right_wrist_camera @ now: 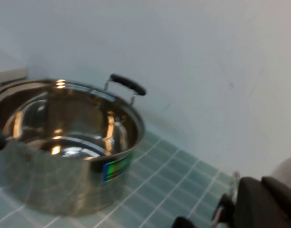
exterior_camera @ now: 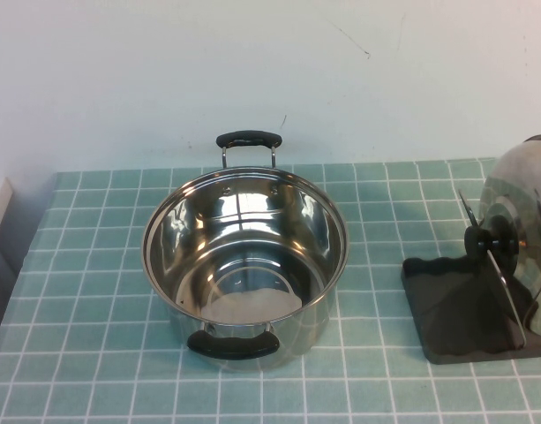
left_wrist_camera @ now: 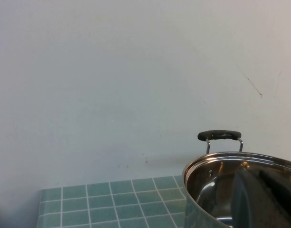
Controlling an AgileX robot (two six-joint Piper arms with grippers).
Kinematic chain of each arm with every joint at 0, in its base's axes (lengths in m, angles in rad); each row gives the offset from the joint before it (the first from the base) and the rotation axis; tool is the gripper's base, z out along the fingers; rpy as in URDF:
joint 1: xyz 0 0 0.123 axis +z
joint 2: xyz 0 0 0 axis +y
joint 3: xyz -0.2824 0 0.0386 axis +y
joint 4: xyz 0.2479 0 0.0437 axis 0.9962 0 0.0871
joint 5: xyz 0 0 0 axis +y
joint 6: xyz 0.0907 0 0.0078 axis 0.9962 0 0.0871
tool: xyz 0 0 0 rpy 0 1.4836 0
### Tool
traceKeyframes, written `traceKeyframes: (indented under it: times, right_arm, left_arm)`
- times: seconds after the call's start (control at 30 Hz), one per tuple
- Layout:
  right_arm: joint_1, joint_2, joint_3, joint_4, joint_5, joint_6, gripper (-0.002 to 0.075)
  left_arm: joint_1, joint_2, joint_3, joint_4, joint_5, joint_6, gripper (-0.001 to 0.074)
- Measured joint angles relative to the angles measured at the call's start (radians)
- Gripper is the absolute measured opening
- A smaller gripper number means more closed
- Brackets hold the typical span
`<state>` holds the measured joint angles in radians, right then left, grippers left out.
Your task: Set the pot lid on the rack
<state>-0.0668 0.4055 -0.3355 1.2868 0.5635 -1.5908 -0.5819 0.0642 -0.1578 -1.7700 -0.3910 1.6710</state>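
Note:
The pot lid stands on its edge in the rack at the table's right side. Its black knob faces the pot, and a thin wire divider crosses in front of it. The high view's right edge cuts off part of the lid. Neither arm shows in the high view. My left gripper shows only as a dark part close to the pot's near rim. My right gripper shows as a blurred dark mass low beside the rack, with a pale part of the lid behind it.
An open steel pot with two black handles stands on the teal tiled table at its middle; it also shows in the left wrist view and the right wrist view. A white wall runs behind the table.

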Motion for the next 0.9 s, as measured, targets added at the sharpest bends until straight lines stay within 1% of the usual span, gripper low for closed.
traceKeyframes:
  times: [0.1,0.23,0.33,0.4,0.47,0.7,0.8,0.87,0.9]
  right_arm:
    - [0.046,0.0,0.053,-0.004,0.08,-0.004,-0.0001]
    - [0.055,0.0,0.084,-0.015,0.238,-0.006,-0.0001]
    - [0.057,0.0,0.103,-0.105,0.27,-0.006,-0.0001]
    - [0.057,0.0,0.112,-0.183,0.218,-0.008,-0.0001]
    - [0.057,0.0,0.116,-0.204,0.146,-0.014,-0.0001]
    - [0.057,0.0,0.117,-0.143,-0.268,-0.108,-0.0001]
    - [0.057,-0.008,0.123,-0.13,-0.382,-0.12,-0.0001]
    - [0.057,-0.043,0.14,-0.134,-0.423,-0.12,-0.0001]
    - [0.057,-0.069,0.155,-0.166,-0.431,-0.095,-0.0001]
  left_arm:
    - [0.0,0.0,0.0,0.0,0.0,0.0,-0.0002]
    - [0.0,0.0,0.0,0.0,0.0,0.0,-0.0002]
    - [0.0,0.0,0.0,0.0,0.0,0.0,-0.0002]
    - [0.0,0.0,0.0,0.0,0.0,0.0,-0.0002]
    - [0.0,0.0,0.0,0.0,0.0,0.0,-0.0002]
    - [0.0,0.0,0.0,0.0,0.0,-0.004,-0.0002]
    - [0.0,0.0,0.0,0.0,0.0,-0.004,-0.0002]
    - [0.0,0.0,0.0,0.0,0.0,-0.004,-0.0002]
    - [0.0,0.0,0.0,0.0,0.0,-0.004,-0.0002]
